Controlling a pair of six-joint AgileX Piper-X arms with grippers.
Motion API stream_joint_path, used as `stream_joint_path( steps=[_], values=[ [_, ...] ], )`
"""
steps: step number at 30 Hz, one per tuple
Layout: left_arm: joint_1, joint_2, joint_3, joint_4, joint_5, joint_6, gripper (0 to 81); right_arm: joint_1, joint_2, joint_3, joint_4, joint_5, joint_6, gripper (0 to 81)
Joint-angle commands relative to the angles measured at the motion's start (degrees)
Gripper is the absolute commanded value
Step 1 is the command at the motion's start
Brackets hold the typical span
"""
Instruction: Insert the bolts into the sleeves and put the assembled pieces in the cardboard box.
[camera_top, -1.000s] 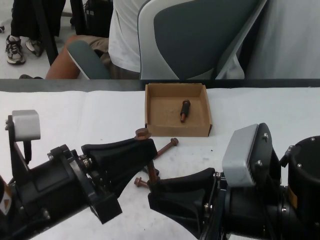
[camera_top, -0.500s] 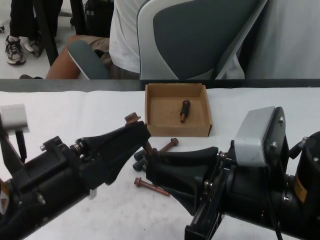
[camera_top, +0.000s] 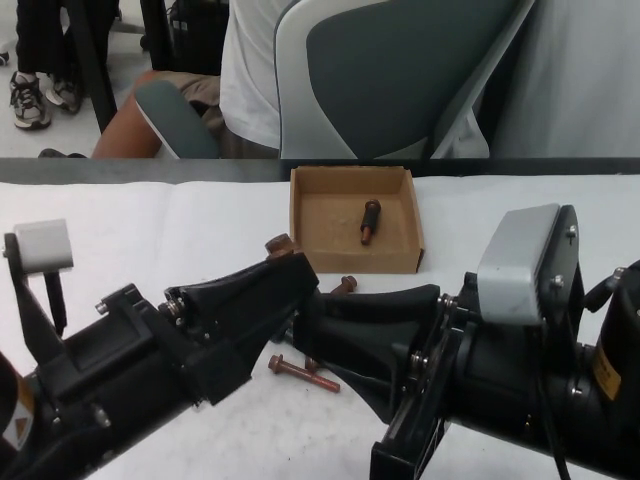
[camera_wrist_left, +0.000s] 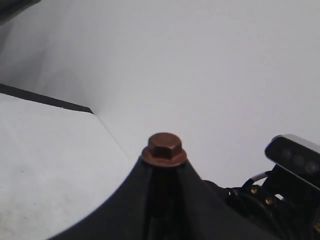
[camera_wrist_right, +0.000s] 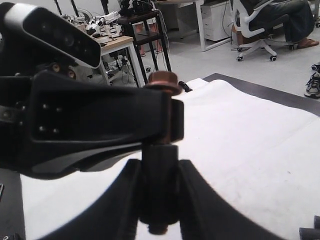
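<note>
My left gripper (camera_top: 289, 277) is shut on a rusty bolt (camera_top: 279, 244), whose hex head (camera_wrist_left: 164, 149) stands up above the black fingers (camera_wrist_left: 125, 200). Directly below it, my right gripper (camera_wrist_right: 159, 176) is shut on a black sleeve (camera_wrist_right: 159, 192). The bolt's shank (camera_wrist_right: 167, 125) points down into the sleeve's top. Both grippers meet in front of the cardboard box (camera_top: 325, 215), which holds one assembled piece (camera_top: 369, 221). Two loose bolts lie on the white cloth, one near the box (camera_top: 344, 285) and one nearer me (camera_top: 303, 373).
The box stands at the back middle of the bench, by the dark far edge (camera_top: 150, 170). A person sits on a chair (camera_top: 400, 70) behind it. White cloth (camera_top: 130, 230) lies bare to the left and right of the box.
The left gripper has carried the bolt up and back, then settled over the right gripper. The right gripper has moved back with the sleeve to meet it.
</note>
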Motion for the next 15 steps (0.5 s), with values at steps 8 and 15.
stream_joint_path(
  steps=[8,15],
  values=[
    [-1.8,0.1,-0.1,3.2,16.6,1.3,47.7,-0.4,-0.4,-1.6,-3.2,1.0,-0.3,0.3],
    [-1.8,0.1,-0.1,9.0,17.8,11.1,47.6,-2.6,-0.4,-2.9,-3.2,1.0,-0.8,0.3]
  ],
)
